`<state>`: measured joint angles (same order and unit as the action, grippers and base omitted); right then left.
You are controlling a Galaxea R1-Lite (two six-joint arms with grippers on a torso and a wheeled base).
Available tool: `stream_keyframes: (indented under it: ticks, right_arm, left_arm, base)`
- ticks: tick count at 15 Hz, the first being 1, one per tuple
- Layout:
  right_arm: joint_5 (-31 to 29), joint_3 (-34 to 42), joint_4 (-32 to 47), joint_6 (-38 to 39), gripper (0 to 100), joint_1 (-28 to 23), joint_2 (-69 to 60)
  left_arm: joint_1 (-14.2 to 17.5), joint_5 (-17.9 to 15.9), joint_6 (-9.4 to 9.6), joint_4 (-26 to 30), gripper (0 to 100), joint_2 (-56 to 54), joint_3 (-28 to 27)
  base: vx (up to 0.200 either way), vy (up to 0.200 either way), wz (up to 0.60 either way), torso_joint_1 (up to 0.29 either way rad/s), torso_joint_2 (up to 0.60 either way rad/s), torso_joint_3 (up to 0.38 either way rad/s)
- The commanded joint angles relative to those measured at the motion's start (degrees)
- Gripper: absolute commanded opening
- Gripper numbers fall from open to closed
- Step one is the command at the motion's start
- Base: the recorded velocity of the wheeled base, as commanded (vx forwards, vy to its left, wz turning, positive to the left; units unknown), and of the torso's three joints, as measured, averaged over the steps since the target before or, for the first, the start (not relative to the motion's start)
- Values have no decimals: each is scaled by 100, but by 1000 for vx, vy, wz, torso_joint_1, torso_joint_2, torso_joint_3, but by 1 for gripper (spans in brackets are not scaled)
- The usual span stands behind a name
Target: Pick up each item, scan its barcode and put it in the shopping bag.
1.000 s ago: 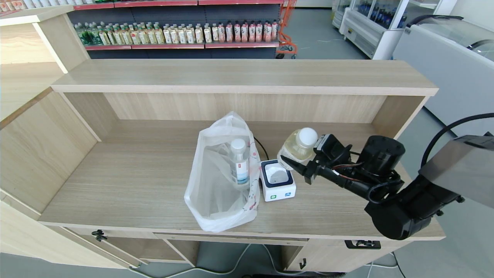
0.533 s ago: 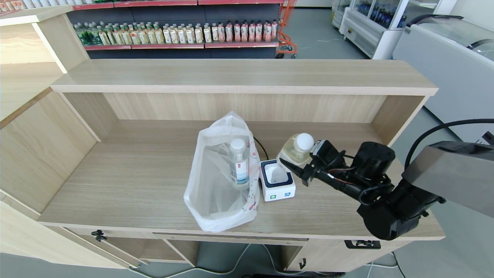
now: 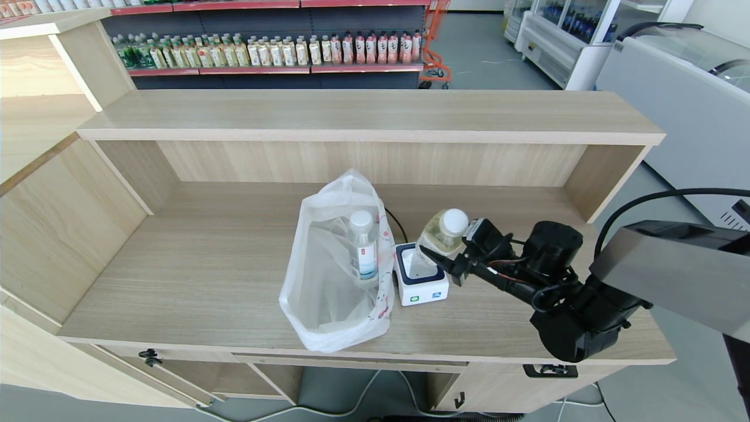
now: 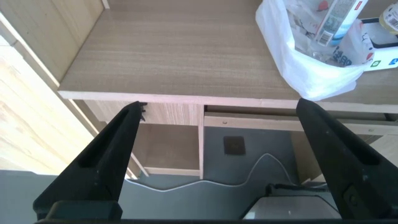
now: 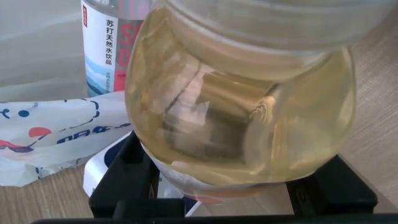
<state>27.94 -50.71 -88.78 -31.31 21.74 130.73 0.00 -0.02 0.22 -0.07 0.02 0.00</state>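
Observation:
My right gripper (image 3: 436,252) is shut on a squat bottle (image 3: 439,234) of pale yellow liquid with a white cap, holding it just above the white and blue barcode scanner (image 3: 420,281). The right wrist view has that bottle (image 5: 242,106) close up, with the scanner (image 5: 118,177) beneath it. A white plastic shopping bag (image 3: 328,275) stands open left of the scanner, and a clear water bottle (image 3: 363,243) with a white cap stands inside it. My left gripper (image 4: 217,155) is open, held high in front of the counter's edge, with the bag (image 4: 311,43) seen beyond it.
The wooden counter (image 3: 205,264) has a raised back shelf (image 3: 369,111) and side walls. A black cable (image 3: 397,223) runs behind the scanner. Drawers and a cable hang under the counter (image 4: 236,143). Store shelves with bottles (image 3: 269,50) stand far behind.
My right gripper has carried the yellow bottle left and down, from beside the scanner to over its top. The bag and the water bottle have stayed put.

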Motion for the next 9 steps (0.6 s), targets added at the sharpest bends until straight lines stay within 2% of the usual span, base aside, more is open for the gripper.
stream_keyframes:
  ticks: [1,9]
  right_arm:
    - [-8,-114,1,54,0,15,102]
    - [-8,-466,1,221,0,50,383]
  left_arm:
    - [0,-6,4,-1,100,-2,0]
    - [0,-6,4,-1,100,-2,0]
  base:
    - [0,0,0,0,0,0]
    - [0,0,0,0,0,0]
